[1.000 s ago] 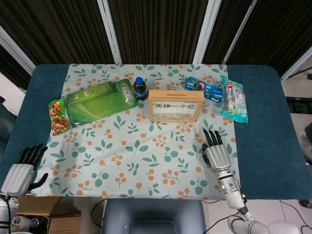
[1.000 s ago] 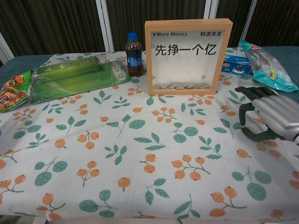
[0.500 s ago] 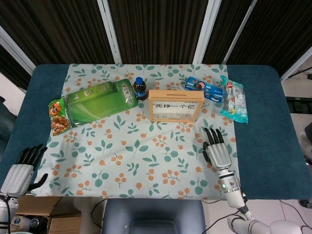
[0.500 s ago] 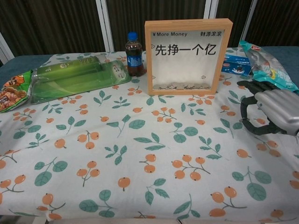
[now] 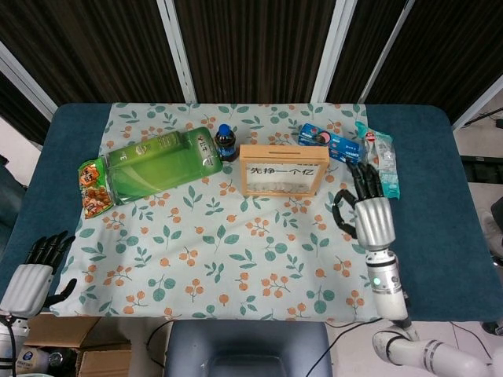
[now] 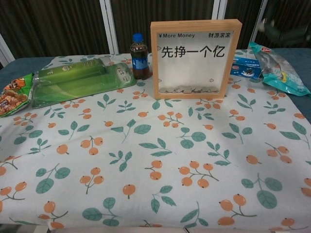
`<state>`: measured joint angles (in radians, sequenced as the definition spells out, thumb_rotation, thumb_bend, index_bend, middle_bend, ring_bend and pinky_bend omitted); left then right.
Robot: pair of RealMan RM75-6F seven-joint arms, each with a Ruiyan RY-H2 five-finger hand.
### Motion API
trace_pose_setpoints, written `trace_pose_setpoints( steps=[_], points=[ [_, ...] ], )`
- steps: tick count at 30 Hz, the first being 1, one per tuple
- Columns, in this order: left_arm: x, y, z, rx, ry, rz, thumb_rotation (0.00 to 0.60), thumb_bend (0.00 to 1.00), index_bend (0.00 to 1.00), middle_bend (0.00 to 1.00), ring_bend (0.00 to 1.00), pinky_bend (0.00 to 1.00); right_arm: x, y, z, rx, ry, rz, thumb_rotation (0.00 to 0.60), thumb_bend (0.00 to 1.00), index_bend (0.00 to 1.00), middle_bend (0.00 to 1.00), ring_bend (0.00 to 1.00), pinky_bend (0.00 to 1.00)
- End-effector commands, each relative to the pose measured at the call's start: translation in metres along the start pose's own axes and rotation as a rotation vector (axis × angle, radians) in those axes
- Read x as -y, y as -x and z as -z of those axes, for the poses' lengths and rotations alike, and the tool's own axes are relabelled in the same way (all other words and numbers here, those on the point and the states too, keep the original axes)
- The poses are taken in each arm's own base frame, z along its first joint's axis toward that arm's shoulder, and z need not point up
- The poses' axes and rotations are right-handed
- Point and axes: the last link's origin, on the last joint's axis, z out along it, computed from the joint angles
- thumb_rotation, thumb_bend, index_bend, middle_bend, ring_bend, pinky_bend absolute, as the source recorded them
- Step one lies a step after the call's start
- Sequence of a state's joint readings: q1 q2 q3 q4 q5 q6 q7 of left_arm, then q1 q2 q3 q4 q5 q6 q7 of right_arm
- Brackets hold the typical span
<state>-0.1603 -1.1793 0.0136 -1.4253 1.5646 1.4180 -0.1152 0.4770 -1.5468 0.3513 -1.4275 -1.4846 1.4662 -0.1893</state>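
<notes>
In the head view my right hand [image 5: 369,210] hovers over the right part of the floral cloth [image 5: 236,259]. Its fingers are spread, it holds nothing, and its fingertips [image 5: 363,177] come close to the lower end of a teal snack bag [image 5: 379,161]. The chest view shows this hand only as a dark blur [image 6: 284,33] at the upper right, above the teal snack bag [image 6: 277,68]. My left hand [image 5: 33,276] hangs off the table's front left corner, fingers apart and empty. A wooden framed coin box [image 5: 283,169] [image 6: 196,58] stands left of the right hand.
A blue biscuit box [image 5: 328,143] [image 6: 247,67] lies behind the frame on the right. A small cola bottle [image 5: 226,143] [image 6: 140,56], a long green pack [image 5: 157,165] [image 6: 77,80] and an orange snack bag [image 5: 94,188] [image 6: 12,94] sit at the back left.
My right hand has lifted and moved away from me and to the right, from beside the frame's front corner up to the teal bag. The left hand has barely moved.
</notes>
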Motion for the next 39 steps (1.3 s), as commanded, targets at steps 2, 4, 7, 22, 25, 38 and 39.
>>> trace_pose_setpoints(
  steps=[2, 4, 7, 22, 25, 38, 39],
  points=[
    [-0.001, -0.001, 0.0, -0.001, 0.006, 0.0, 0.598, 0.35, 0.0, 0.0, 0.0, 0.0, 0.021, -0.042, -0.07, -0.018, -0.007, 0.004, 0.6, 0.63, 0.74, 0.17, 0.0, 0.0],
    [-0.003, -0.002, -0.002, -0.002, 0.01, -0.002, 0.597, 0.35, 0.0, 0.0, 0.0, 0.0, 0.028, -0.039, -0.09, 0.043, 0.007, 0.007, 0.6, 0.63, 0.74, 0.17, 0.0, 0.0],
    [-0.004, -0.002, -0.003, -0.001, 0.009, -0.005, 0.599, 0.35, 0.0, 0.0, 0.0, 0.0, 0.041, -0.028, -0.112, 0.122, 0.01, 0.025, 0.6, 0.64, 0.74, 0.17, 0.0, 0.0],
    [-0.001, -0.006, -0.002, -0.015, -0.008, 0.003, 0.598, 0.35, 0.0, 0.0, 0.0, 0.0, 0.079, 0.032, -0.15, 0.383, 0.028, 0.159, 0.6, 0.64, 0.76, 0.17, 0.0, 0.0],
    [0.0, -0.005, -0.003, -0.01, -0.005, 0.004, 0.598, 0.35, 0.0, 0.0, 0.0, 0.0, 0.08, 0.032, -0.153, 0.394, 0.037, 0.182, 0.6, 0.64, 0.76, 0.17, 0.0, 0.0],
    [0.003, -0.005, -0.003, -0.009, -0.016, 0.006, 0.599, 0.35, 0.0, 0.0, 0.0, 0.0, 0.079, 0.04, -0.156, 0.437, 0.039, 0.224, 0.6, 0.65, 0.76, 0.17, 0.0, 0.0],
    [0.003, -0.005, -0.003, -0.009, -0.017, 0.006, 0.599, 0.35, 0.0, 0.0, 0.0, 0.0, 0.08, 0.041, -0.156, 0.438, 0.037, 0.225, 0.6, 0.65, 0.76, 0.17, 0.0, 0.0]
  ],
)
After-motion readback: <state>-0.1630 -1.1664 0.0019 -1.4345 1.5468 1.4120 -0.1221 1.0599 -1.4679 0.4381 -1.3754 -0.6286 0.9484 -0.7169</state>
